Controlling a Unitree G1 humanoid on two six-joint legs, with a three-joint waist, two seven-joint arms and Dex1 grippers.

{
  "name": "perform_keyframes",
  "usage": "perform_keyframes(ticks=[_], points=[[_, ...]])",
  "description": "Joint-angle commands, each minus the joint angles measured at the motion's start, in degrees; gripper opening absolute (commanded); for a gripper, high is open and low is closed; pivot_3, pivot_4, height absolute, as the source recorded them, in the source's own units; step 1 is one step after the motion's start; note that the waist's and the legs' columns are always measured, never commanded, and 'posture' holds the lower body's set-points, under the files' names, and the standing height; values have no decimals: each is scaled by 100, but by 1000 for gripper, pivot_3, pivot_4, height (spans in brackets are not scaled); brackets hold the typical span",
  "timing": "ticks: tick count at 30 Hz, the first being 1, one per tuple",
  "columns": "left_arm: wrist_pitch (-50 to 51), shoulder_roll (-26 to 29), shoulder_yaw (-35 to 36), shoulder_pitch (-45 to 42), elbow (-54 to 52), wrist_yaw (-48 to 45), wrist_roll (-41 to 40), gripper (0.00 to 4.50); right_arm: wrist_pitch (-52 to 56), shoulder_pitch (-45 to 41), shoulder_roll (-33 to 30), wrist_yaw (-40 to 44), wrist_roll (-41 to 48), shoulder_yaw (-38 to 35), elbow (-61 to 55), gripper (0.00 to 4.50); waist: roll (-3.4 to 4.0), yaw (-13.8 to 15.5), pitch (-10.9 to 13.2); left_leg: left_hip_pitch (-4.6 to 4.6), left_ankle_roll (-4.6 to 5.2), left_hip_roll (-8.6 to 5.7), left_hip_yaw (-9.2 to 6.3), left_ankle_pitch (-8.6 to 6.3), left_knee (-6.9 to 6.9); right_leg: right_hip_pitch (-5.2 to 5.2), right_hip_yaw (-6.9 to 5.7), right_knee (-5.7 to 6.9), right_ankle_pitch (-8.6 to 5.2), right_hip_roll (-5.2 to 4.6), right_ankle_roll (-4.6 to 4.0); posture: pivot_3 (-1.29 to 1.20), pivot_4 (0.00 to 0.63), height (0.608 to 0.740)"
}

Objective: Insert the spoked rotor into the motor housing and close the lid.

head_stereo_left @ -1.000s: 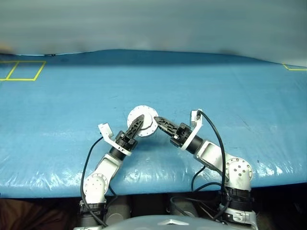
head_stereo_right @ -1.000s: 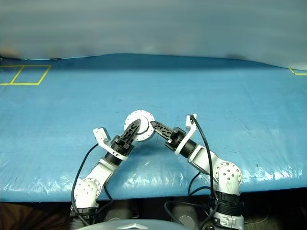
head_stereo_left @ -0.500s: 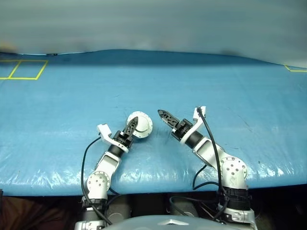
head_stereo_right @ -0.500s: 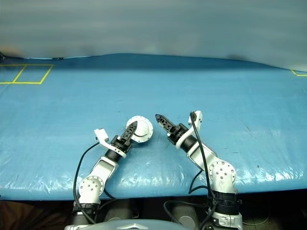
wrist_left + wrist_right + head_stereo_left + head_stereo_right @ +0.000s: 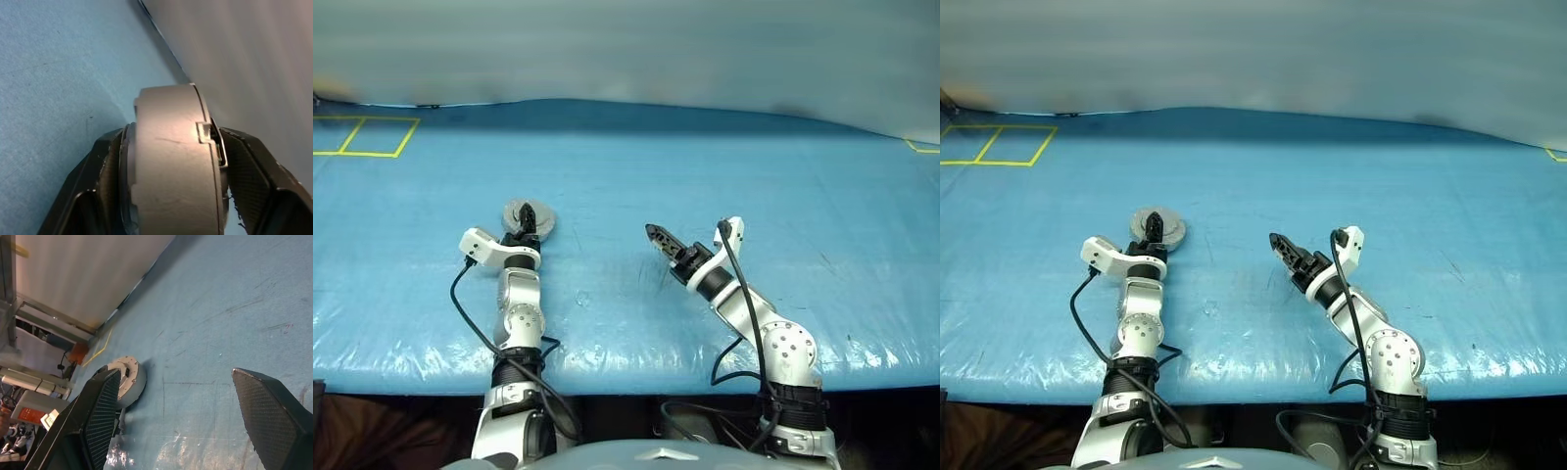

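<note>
**Housing dead ahead of my left jaws; right arm stands off, empty**

The motor housing (image 5: 171,166) sits between my left gripper (image 5: 526,223) fingers, straight out at 12 o'clock from that wrist. From the left wrist I see it edge-on: its flat faces turn toward my two pads, and its thin rim runs up the middle of the gap. The pads lie against both faces, so I read my left jaws as clamped on it, spread wide by its thickness. From overhead, the grey lid (image 5: 543,220) faces up and looks folded shut over the housing. The assembly seems to rest on the blue table cover (image 5: 705,147), left of centre. I cannot make out whether its weight is fully down.

My left forearm runs nearly straight forward, the gripper level and pointing away from me.

My right gripper (image 5: 177,377) has its jaws wide apart with nothing in them. From it the housing lies at about 9 o'clock, well apart. That arm angles forward and to my left, with its fingers pointing toward 11 o'clock.

My left arm is the nearer one by far. I judge the coming move to be a clean release and a straight pull back toward 6 o'clock.
</note>
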Motion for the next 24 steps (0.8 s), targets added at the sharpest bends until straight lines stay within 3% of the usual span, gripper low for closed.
perform_keyframes(ticks=[1,13,15,19,24], points=[[-227,-48,-412,77,-789,153,773,4471,-55,-9,-1,82,31,-91,-151,3820,0,-8,0,0,-1,0,0,1,0,0,0,1,0,0,0,0,150,740],[-1160,630,157,372,-1437,1288,2597,4471,273,-78,-262,-97,-204,-74,-95,3820,2,-15,-2,14,-5,12,7,4,3,6,2,8,1,5,-10,0,150,740],[-1268,755,17,372,-1473,1008,2652,4471,-291,-30,-421,161,-892,120,-253,3820,1,-8,-2,14,-4,11,7,4,7,9,2,7,1,4,-10,0,150,740],[-1177,1229,-1353,771,-1926,-1100,2454,4471,-2316,293,-962,781,-3075,784,-394,3820,2,23,-3,12,-2,1,12,6,10,10,3,3,-3,-4,-16,0,150,740],[-1053,2050,-2606,1150,-1953,-2537,3068,4471,-3178,650,-1744,1678,-3939,924,-175,3820,4,-46,-1,35,0,-13,23,5,-4,19,16,4,-7,-17,-23,0,150,740]])
